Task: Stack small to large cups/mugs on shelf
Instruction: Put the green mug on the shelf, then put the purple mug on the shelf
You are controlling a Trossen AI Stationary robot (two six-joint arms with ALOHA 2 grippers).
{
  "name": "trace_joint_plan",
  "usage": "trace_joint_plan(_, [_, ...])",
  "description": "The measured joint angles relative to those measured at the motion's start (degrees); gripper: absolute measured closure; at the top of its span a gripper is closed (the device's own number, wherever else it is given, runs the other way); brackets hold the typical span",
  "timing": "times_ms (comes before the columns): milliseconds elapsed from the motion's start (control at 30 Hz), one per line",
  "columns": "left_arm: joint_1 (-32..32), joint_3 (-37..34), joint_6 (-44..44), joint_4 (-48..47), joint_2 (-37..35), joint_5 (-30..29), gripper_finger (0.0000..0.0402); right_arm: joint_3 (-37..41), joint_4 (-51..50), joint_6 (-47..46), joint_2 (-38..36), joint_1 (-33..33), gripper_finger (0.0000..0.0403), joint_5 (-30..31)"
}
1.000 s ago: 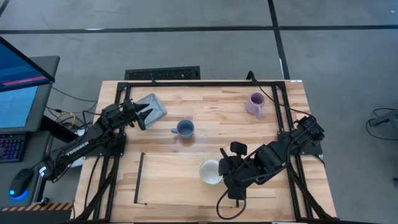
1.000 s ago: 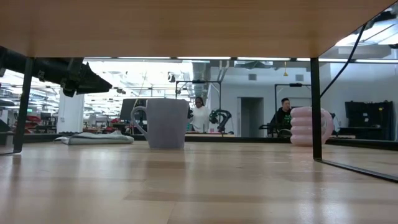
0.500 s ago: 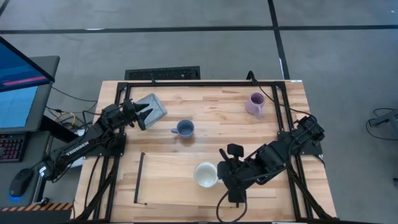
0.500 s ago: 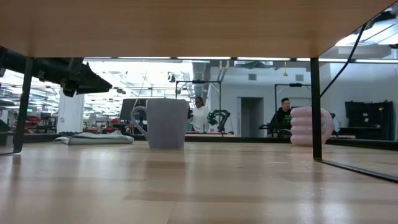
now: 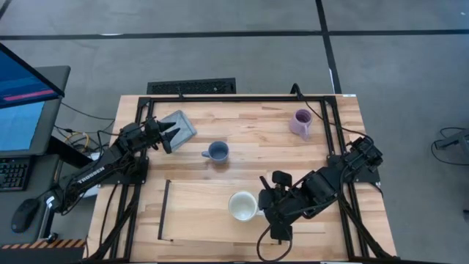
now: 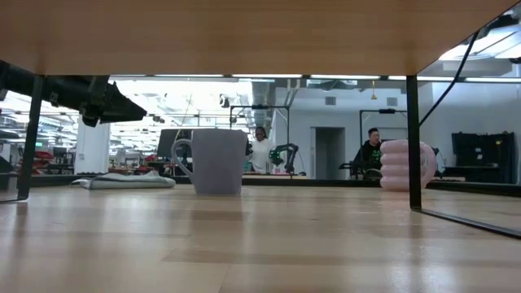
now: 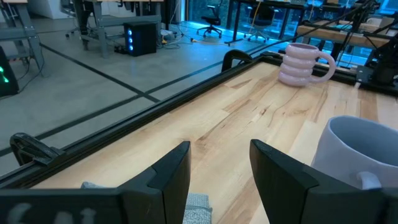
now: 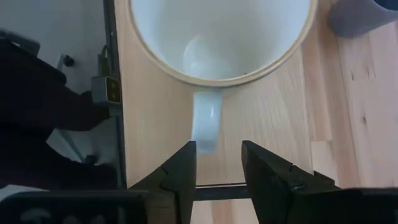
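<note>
The white mug [image 5: 242, 206] stands upright on the light-wood shelf [image 5: 198, 216], its handle [image 8: 206, 127] toward the table's right. My right gripper [image 5: 262, 208] is open just right of it. In the right wrist view [image 8: 217, 152] its fingers stand on either side of the handle's outer end, apart from it. The blue mug [image 5: 217, 152] stands on the tabletop at the middle. The lilac mug [image 5: 300, 123] stands far right. My left gripper [image 5: 167, 136] is open and empty above the grey pad [image 5: 178, 126].
The shelf's black end bar [image 5: 165, 210] runs along its left end. In the low view the shelf board [image 6: 260, 32] spans overhead on black bars [image 6: 413, 138], with the blue mug [image 6: 218, 161] and lilac mug [image 6: 403, 165] beyond. People sit in the room behind.
The white mug has shifted a little toward the table's left and near edges on the shelf, and now stands still. My right gripper went with it, then drew back slightly toward the table's right, away from the mug.
</note>
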State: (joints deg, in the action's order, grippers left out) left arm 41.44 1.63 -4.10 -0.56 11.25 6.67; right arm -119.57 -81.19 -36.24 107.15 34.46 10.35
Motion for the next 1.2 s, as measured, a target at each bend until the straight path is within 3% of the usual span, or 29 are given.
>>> trace_joint_plan(567, [-0.01, 0.0, 0.0, 0.0, 0.01, -0.02, 0.0246, 0.0, -0.37, 2.07, 0.0, -0.89, 0.0255, 0.76])
trace_joint_plan(767, [0.0, 0.01, 0.0, 0.0, 0.02, 0.01, 0.0246, -0.03, -6.49, 3.19, -0.98, -2.11, 0.0253, 1.86])
trace_joint_plan(1200, [0.0, 0.0, -0.07, 0.0, 0.0, -0.02, 0.0246, -0.07, -8.81, 18.21, -13.42, -8.2, 0.0258, 14.24])
